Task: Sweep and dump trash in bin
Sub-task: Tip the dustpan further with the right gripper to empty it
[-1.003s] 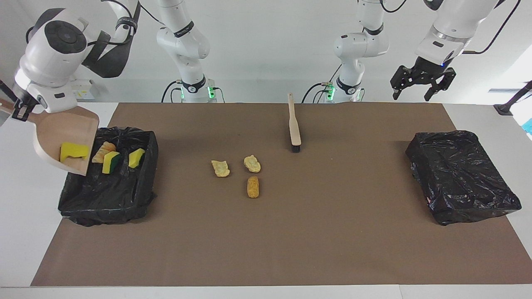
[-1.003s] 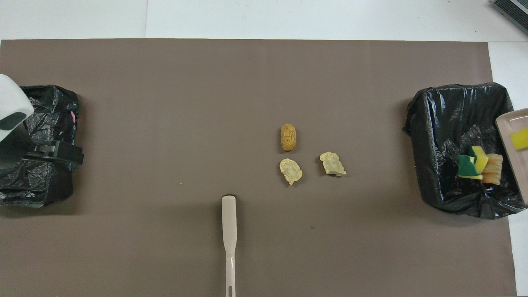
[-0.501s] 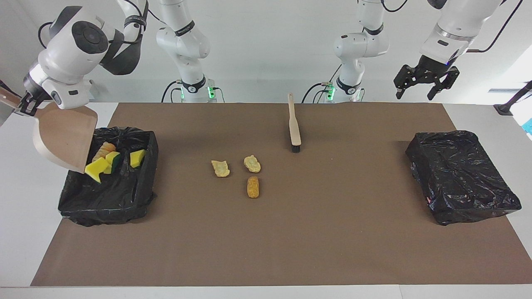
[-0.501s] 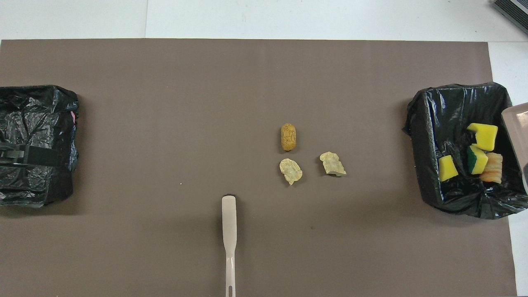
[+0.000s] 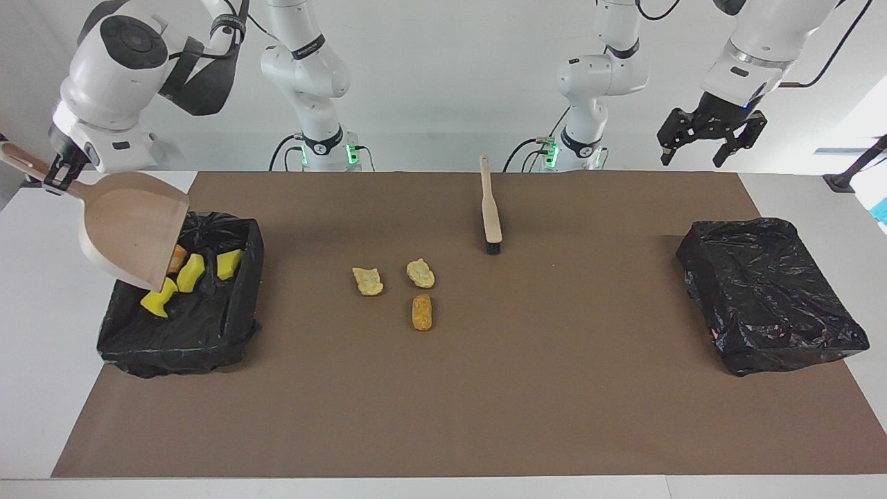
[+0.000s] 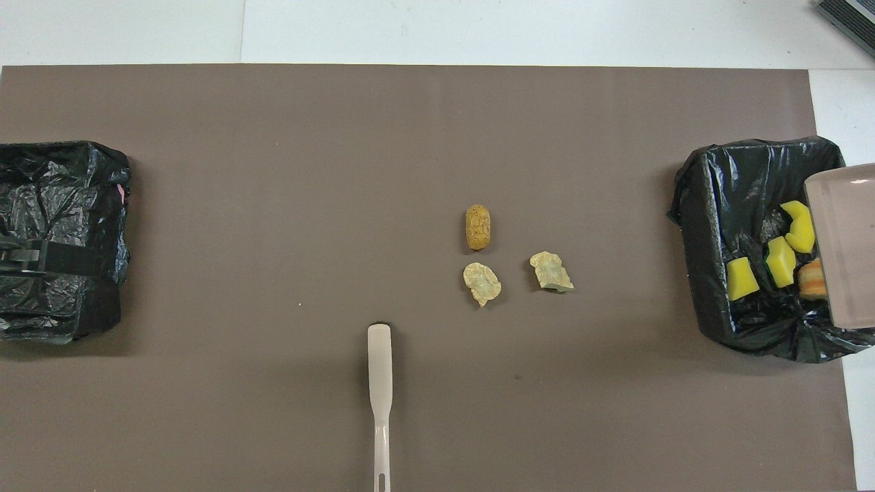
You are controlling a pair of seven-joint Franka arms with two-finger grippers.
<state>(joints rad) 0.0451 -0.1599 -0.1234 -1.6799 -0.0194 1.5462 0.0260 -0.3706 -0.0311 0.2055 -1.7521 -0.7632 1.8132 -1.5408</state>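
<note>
**Dustpan tipped over the bin, three lumps not yet swept**

In the facing view, the right gripper is clamped on the handle of the dustpan, which hangs tilted, mouth down, over the bin at the right arm's end. Three sponges and one lump lie in the bin. Three lumps rest mid-mat, well apart from the bin toward the left arm's end; the orange one lies with its long axis running to and from the robots. The brush lies nearer the robots than these lumps, its handle pointing at the robots. The left gripper waits, jaws wide and empty, raised near the covered bin. The right arm looks nearer to the lumps. The pan hides part of the bin's lump, and overhead its edge is cut off.
</note>
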